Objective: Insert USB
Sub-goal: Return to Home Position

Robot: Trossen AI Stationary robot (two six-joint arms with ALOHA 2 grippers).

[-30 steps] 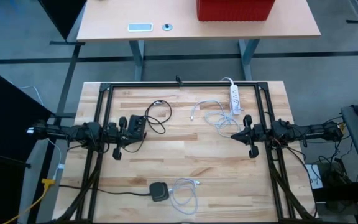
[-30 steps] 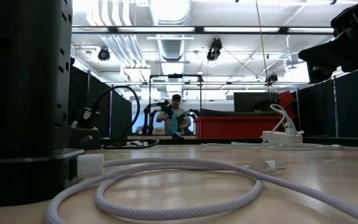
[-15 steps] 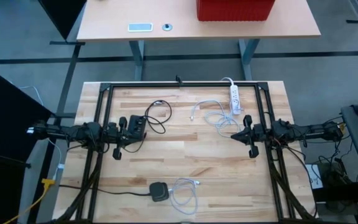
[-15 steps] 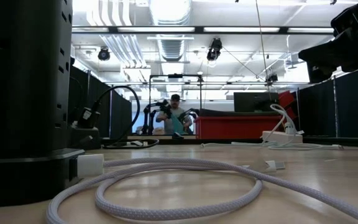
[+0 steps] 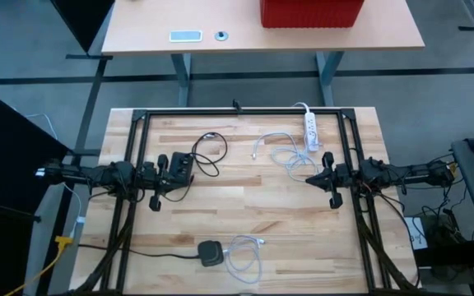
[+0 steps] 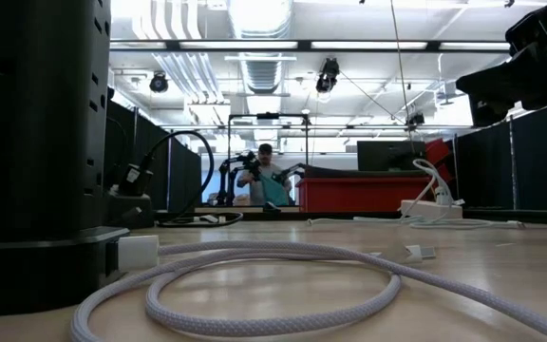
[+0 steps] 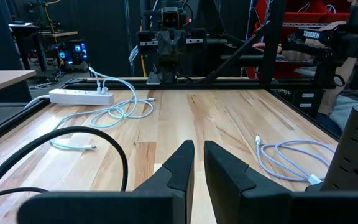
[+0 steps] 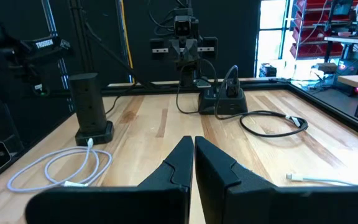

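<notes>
The left pincer [image 7: 197,144] and the right pincer [image 8: 193,139], both narrow and empty, hang at opposite sides of the bench [image 5: 245,205] exactly as a second ago, with cables [image 7: 114,112] plugged into the white power strip [image 5: 310,130], so the job looks finished.

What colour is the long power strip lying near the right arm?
White. The power strip shows best in the left wrist view.
</notes>
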